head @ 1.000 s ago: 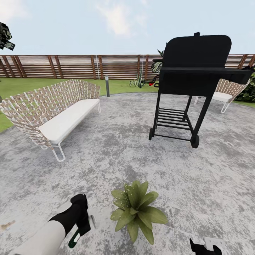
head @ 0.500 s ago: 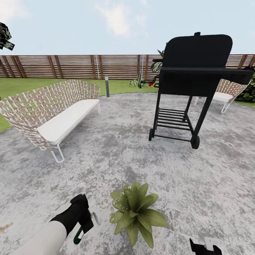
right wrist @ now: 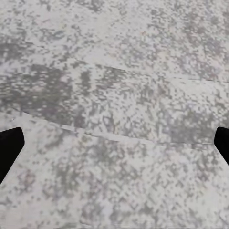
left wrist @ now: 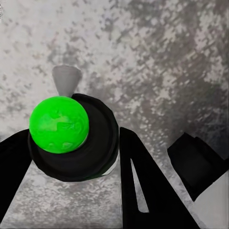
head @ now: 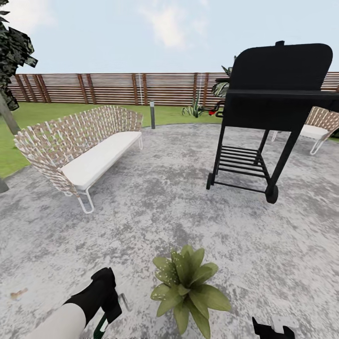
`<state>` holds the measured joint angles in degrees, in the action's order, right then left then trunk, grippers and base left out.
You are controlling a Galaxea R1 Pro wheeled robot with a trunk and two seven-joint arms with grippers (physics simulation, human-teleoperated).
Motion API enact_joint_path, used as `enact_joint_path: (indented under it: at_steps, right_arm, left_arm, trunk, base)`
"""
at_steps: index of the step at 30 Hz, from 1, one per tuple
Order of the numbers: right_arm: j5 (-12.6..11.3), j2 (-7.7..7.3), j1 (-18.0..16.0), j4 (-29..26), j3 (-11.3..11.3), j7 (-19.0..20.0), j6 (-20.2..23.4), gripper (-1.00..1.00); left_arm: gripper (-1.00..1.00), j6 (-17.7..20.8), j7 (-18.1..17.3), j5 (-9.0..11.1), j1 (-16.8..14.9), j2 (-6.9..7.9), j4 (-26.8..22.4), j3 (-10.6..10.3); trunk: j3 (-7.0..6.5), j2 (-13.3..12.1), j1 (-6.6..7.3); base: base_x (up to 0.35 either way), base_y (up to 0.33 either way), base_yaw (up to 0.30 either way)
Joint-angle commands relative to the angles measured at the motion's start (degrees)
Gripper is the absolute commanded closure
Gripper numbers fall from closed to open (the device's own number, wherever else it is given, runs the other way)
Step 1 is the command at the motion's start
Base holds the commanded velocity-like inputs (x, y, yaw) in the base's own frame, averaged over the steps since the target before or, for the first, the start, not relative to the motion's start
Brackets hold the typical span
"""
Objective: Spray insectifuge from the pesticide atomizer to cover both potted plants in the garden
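Mottled grey paving (head: 155, 197) underfoot. Potted plant (head: 188, 287) low centre, white specks on its left leaves. Just left of it, left gripper (head: 106, 308) clamped on pesticide atomizer (left wrist: 71, 138). Right gripper (right wrist: 114, 143) spread wide over bare paving. Beyond: wicker sofa (head: 80, 150), black grill (head: 273, 113).

wicker bench (head: 84, 150) left | black grill (head: 270, 117) right | wooden fence (head: 117, 88) behind | possibly second seat (head: 322, 125)

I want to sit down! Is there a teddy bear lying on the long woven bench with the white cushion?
No, the long woven bench with the white cushion has nothing lying on its seat in the head view.
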<state>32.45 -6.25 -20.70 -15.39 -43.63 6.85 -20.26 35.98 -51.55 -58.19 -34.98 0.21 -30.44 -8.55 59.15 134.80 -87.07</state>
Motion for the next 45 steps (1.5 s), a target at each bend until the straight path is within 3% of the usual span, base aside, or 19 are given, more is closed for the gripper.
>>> enact_joint_path:
  at_steps: [1, 13, 23, 27, 32, 35, 36, 39, 42, 45]
  right_arm:
    - [0.16, 0.01, -0.04, 0.01, -0.49, 0.45, -0.22, -1.00]
    - [0.16, 0.01, -0.04, 0.01, -0.49, 0.45, -0.22, -1.00]
    - [0.16, 0.01, -0.04, 0.01, -0.49, 0.45, -0.22, -1.00]
    - [0.16, 0.01, -0.04, 0.01, -0.49, 0.45, -0.22, -1.00]
    - [0.16, 0.01, -0.04, 0.01, -0.49, 0.45, -0.22, -1.00]
    - [0.16, 0.01, -0.04, 0.01, -0.49, 0.45, -0.22, -1.00]
    - [0.16, 0.01, -0.04, 0.01, -0.49, 0.45, -0.22, -1.00]
    - [0.16, 0.01, -0.04, 0.01, -0.49, 0.45, -0.22, -1.00]
    - [0.16, 0.01, -0.02, 0.01, -0.49, 0.45, -0.22, -1.00]
    - [0.16, 0.01, -0.04, 0.01, -0.49, 0.45, -0.22, -1.00]
  left_arm:
    - [1.00, 0.23, -0.38, 0.05, -0.01, -0.07, -0.38, -0.15]
    - [1.00, 0.23, -0.29, 0.52, 0.00, -0.31, -1.02, -0.06]
    - [1.00, 0.28, -0.21, 0.60, -0.02, -0.41, -1.17, -0.04]
    - [1.00, 0.41, -0.22, 0.78, -0.14, -0.39, -3.53, -0.19]
    - [1.00, 0.99, -0.75, 0.75, -1.40, -0.46, -6.03, -0.42]
    - [1.00, 1.00, -2.22, 0.43, -3.91, -0.45, -5.66, -0.69]
    - [1.00, 0.95, -3.92, 0.18, -4.82, -0.39, -5.59, -0.85]
    - [1.00, 0.76, -10.71, -3.10, -6.39, -0.40, -5.52, -2.64]
    - [1.00, 0.90, -13.02, -6.22, -6.69, -0.46, -5.51, -4.37]
    - [1.00, 0.69, -13.41, -6.77, -6.31, -0.35, -5.51, -4.83]
  trunk:
    - [0.05, 0.02, 0.01]
    - [0.05, 0.02, 0.01]
    - [0.05, 0.02, 0.01]
    - [0.05, 0.02, 0.01]
    - [0.05, 0.02, 0.01]
    - [0.05, 0.02, 0.01]
    - [0.05, 0.02, 0.01]
    - [0.05, 0.02, 0.01]
    - [0.05, 0.02, 0.01]
    - [0.05, 0.02, 0.01]
  base:
    - [0.058, 0.000, 0.091]
    - [0.125, -0.008, 0.012]
    - [-0.178, -0.193, 0.000]
    - [-0.124, -0.025, 0.000]
    - [-0.009, -0.002, 0.000]
    - [0.000, 0.000, 0.000]
    - [0.000, 0.000, 0.000]
    - [0.000, 0.000, 0.000]
    - [0.000, 0.000, 0.000]
    - [0.000, 0.000, 0.000]
